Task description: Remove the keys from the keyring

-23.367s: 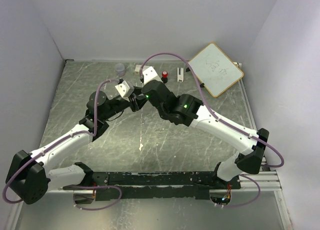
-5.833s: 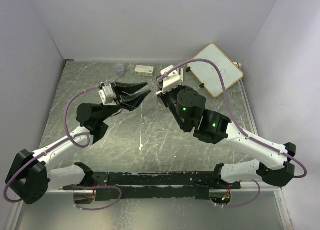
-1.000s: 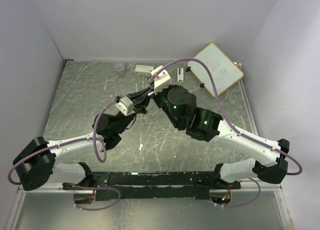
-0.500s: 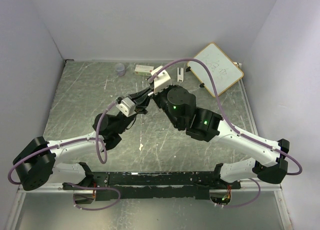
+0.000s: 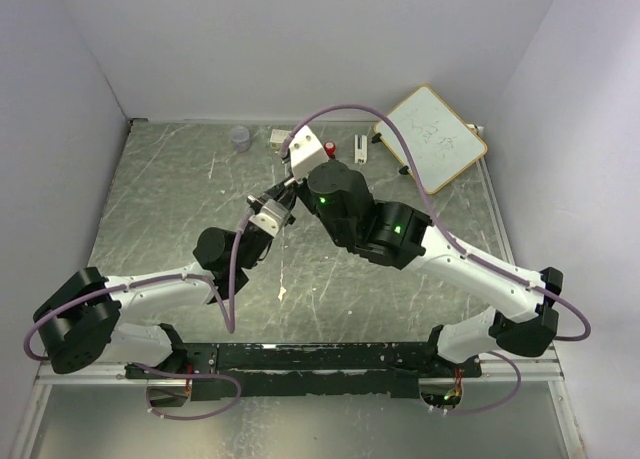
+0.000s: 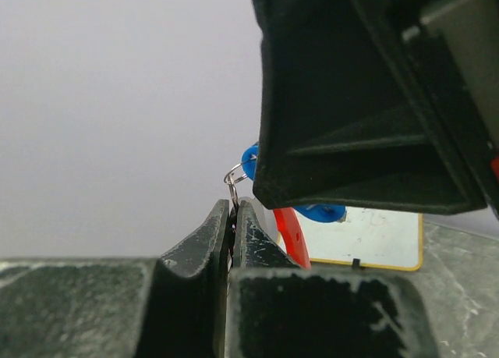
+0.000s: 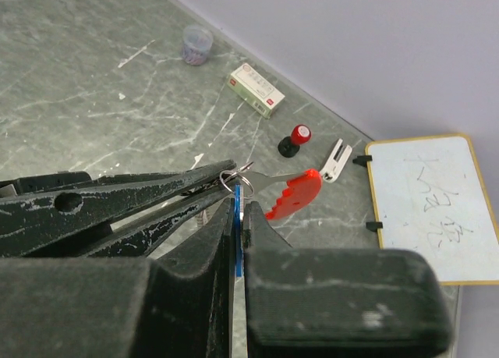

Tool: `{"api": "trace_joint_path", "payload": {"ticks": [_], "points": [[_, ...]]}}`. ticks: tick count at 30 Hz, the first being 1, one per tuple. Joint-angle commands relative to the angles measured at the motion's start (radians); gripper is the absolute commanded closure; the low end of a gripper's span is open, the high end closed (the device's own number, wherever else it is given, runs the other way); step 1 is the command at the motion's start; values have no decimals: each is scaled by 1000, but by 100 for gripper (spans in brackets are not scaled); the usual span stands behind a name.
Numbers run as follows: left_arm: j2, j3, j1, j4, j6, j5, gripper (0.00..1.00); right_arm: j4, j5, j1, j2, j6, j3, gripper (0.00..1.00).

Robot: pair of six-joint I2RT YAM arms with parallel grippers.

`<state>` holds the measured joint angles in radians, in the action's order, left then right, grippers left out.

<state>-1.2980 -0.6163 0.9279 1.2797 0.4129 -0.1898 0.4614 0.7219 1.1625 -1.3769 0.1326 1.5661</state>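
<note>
My left jaws are shut tight on the thin silver keyring (image 6: 231,190). My right jaws are shut on the flat blue key (image 7: 236,227), and that key hangs on the same ring. The two sets of jaws meet tip to tip, up in the air over the gray surface (image 5: 170,209). The ring and the keys are right there between them, not lying down on anything. The red jagged key (image 7: 295,194) sticks out sideways from the ring, just past the tips of my right jaws. Its inner end looks silver. Down below on the surface sit a small cup (image 7: 196,44), a white box (image 7: 257,89) and a red-and-black knob (image 7: 297,137). A little white clip (image 7: 336,160) lies near the knob, and just beside the clip is a whiteboard (image 7: 425,210) with a yellow rim.
</note>
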Motion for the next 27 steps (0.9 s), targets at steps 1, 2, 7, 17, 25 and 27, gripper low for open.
{"api": "trace_joint_path", "payload": {"ticks": [1,2,7,17,25,27], "points": [[-36,33,-26,-44,149,-213,93,64,63,5,29,-37,110,100],[-36,39,-25,-43,167,-218,93,74,63,5,29,-40,126,100],[-35,64,-25,-55,230,-239,93,120,66,6,22,-43,190,100],[-2,84,-26,-151,227,-199,93,130,57,7,31,-25,219,100],[40,106,-25,-226,239,-194,93,138,60,7,53,-18,232,100],[49,113,-25,-242,238,-191,93,136,65,6,57,-16,233,100]]}}
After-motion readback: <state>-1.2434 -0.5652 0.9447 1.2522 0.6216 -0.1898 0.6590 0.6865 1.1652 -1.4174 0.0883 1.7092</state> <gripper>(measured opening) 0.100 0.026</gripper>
